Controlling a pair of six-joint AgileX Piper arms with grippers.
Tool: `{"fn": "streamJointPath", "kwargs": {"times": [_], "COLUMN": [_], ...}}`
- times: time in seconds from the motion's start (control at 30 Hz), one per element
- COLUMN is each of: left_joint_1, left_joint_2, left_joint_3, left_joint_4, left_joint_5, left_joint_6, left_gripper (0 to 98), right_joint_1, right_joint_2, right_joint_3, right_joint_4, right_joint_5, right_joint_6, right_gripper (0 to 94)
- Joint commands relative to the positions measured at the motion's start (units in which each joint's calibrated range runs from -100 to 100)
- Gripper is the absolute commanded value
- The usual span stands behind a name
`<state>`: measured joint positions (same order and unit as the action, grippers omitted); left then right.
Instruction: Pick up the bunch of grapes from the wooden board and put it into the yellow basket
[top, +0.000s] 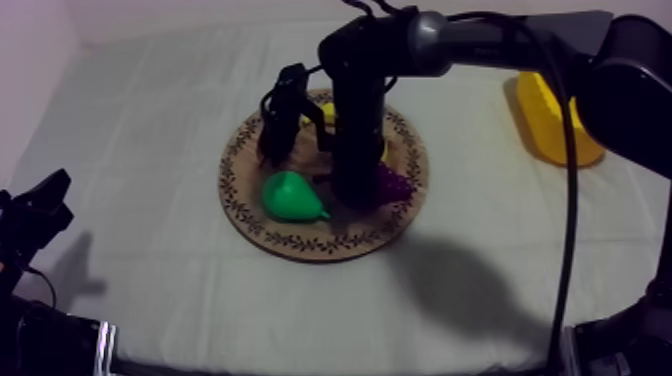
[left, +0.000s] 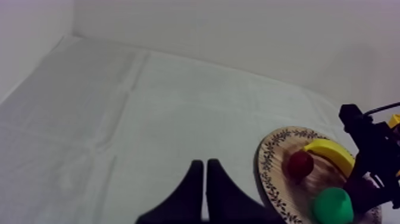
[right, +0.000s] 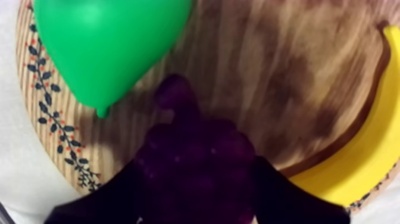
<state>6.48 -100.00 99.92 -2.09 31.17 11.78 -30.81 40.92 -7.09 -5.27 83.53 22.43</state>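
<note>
The dark purple bunch of grapes (right: 190, 140) lay on the round wooden board with a patterned rim (right: 268, 77), close to the rim on the side toward the table's right edge. My right gripper (right: 199, 165) had its two black fingers (right: 116, 201) closing on the bunch, one at each flank. The bunch looked not yet lifted off the wood.

To do this well, I judged I should finish the squeeze and rise straight up, since a lumpy bunch could roll out of a sideways pull. The green toy pear (right: 107, 42) sat just beside the bunch's stalk end. The yellow toy banana (right: 366, 161) curved near its other side, so any low drift risked knocking one of them. The small red fruit (left: 300, 164) lay just beside the banana, away from my grip.

Higher up, the way looked open. Bare cloth of the table (top: 150, 130) ran between the board and the yellow basket (top: 555, 125), which stood well apart near the far right edge. Its wall called for height before I let go. My left gripper (left: 205, 164) rested with fingers together as a wedge near the table's near left corner, clear of that path.
</note>
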Motion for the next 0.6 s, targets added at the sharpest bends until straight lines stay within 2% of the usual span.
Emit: {"fn": "streamJointPath", "kwargs": {"times": [0.0, 0.3, 0.57], "left_joint_1": [0.0, 0.0, 0.0], "left_joint_2": [0.0, 0.0, 0.0], "left_joint_3": [0.0, 0.0, 0.0], "left_joint_4": [-0.03, -0.03, -0.03], "left_joint_5": [0.0, 0.0, 0.0], "left_joint_6": [0.0, 0.0, 0.0], "left_gripper": [0.1, 0.1, 0.1], "right_joint_1": [0.2, 2.0, 4.9], "right_joint_2": [-0.7, -10.1, -23.9], "right_joint_3": [0.2, 2.8, 5.3], "right_joint_4": [0.1, 1.6, 5.2], "right_joint_5": [-0.6, -2.2, -5.3], "right_joint_6": [-0.2, 0.0, 1.1], "right_gripper": [26.1, 22.8, 22.5]}}
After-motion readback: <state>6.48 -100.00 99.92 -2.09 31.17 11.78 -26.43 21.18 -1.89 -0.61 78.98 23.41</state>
